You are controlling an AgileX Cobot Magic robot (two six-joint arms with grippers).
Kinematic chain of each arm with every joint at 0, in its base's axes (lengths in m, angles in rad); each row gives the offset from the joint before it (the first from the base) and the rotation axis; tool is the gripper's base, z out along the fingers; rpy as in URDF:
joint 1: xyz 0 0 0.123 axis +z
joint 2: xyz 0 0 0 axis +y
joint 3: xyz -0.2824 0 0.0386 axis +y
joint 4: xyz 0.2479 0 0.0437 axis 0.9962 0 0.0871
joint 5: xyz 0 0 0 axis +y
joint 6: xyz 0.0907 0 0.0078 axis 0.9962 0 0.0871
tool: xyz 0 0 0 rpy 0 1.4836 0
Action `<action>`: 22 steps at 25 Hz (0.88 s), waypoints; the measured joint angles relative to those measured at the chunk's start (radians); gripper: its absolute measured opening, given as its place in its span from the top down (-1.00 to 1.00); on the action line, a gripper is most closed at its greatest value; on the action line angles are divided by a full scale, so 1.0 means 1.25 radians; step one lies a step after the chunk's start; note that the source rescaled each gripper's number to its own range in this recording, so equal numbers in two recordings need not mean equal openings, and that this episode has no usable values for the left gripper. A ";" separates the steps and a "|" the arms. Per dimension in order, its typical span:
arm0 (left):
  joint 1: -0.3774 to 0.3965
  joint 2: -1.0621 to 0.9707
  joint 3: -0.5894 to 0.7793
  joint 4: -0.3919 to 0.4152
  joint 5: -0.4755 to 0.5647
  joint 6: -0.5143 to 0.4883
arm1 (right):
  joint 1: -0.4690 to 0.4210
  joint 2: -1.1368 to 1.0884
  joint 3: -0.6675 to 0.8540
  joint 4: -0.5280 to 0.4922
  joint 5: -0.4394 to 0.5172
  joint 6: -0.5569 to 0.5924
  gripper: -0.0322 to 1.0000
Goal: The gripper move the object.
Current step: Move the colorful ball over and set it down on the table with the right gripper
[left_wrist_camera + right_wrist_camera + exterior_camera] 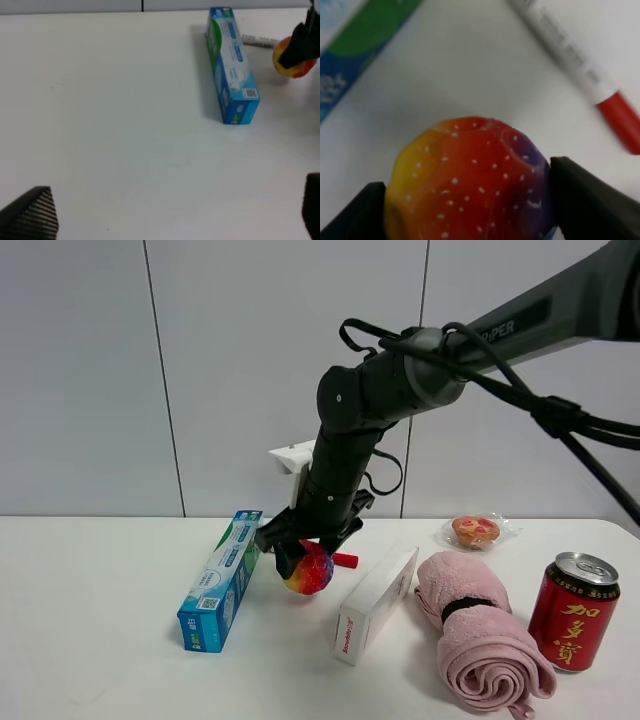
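The rainbow ball (312,572) is red, yellow and purple with small white dots. It hangs just above the white table, between a blue-green box and a white box. My right gripper (303,558) reaches across from the right and is shut on the ball. In the right wrist view the ball (470,185) fills the gap between both black fingers (585,205). The ball also shows in the left wrist view (292,57), partly covered by a black finger. My left gripper (170,215) is open and empty over bare table, its fingertips wide apart.
A blue-green toothpaste box (222,580) lies left of the ball. A red-capped marker (345,560) lies just behind it. A white box (375,605), a rolled pink towel (480,640), a red can (573,610) and a wrapped pastry (477,531) lie to the right.
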 joint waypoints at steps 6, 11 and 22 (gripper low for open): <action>0.000 0.000 0.000 0.000 0.000 0.000 | 0.000 0.026 0.000 0.002 0.003 -0.018 0.94; 0.000 0.000 0.000 0.000 0.000 0.000 | 0.000 0.026 0.000 0.002 0.004 -0.021 0.94; 0.000 0.000 0.000 0.000 0.000 0.000 | 0.001 0.026 0.000 -0.030 0.014 -0.016 0.94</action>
